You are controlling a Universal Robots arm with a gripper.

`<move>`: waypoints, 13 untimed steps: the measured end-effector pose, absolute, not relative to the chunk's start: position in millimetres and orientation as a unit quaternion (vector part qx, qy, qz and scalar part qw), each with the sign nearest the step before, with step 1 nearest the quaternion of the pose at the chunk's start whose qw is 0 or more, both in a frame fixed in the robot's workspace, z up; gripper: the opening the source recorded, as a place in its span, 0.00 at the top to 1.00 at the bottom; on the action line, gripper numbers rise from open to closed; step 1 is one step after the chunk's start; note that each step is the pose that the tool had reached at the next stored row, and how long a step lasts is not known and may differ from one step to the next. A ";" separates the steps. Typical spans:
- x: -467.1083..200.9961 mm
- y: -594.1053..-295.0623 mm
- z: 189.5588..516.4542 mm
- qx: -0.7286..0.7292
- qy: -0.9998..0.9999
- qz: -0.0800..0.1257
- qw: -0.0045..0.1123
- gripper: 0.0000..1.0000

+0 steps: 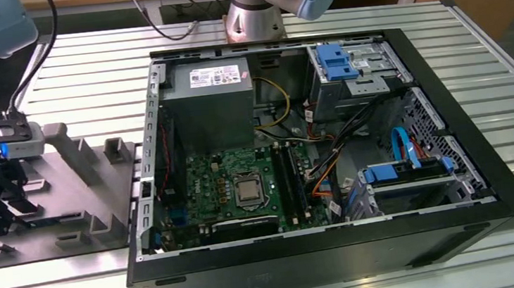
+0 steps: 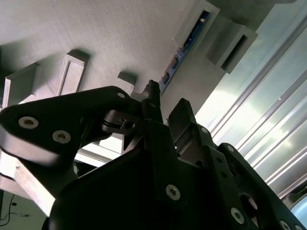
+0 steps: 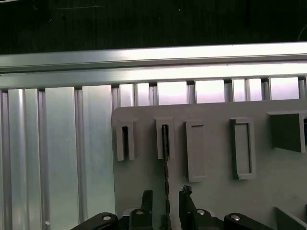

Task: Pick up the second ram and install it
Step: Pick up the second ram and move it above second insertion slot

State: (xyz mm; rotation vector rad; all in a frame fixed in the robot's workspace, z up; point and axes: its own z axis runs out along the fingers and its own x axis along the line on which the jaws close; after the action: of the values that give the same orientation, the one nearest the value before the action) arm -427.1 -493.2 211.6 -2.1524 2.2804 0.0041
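One arm works at the exterior view's left, its claw low over the grey holder on the slatted desk, away from the open computer case and its motherboard.

In the first wrist view the ram stands on edge in a holder slot. The claw's fingers are spread to either side of it (not yet pinching, as far as I can judge).

In the second wrist view the blue-edged ram runs on beyond the fingertips.

So the pick is at the straddling stage. Lifting the ram and seating it in the motherboard are not yet done.
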 end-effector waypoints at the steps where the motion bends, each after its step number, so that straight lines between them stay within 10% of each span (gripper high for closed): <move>1: -427.1 -493.2 209.8 -0.686 0.727 0.001 0.003 0.65; 13: -429.3 -491.9 200.2 -0.697 0.717 0.001 0.003 0.65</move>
State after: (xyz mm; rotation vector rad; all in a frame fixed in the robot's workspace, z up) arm -429.3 -491.9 200.2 -2.1849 2.2493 0.0042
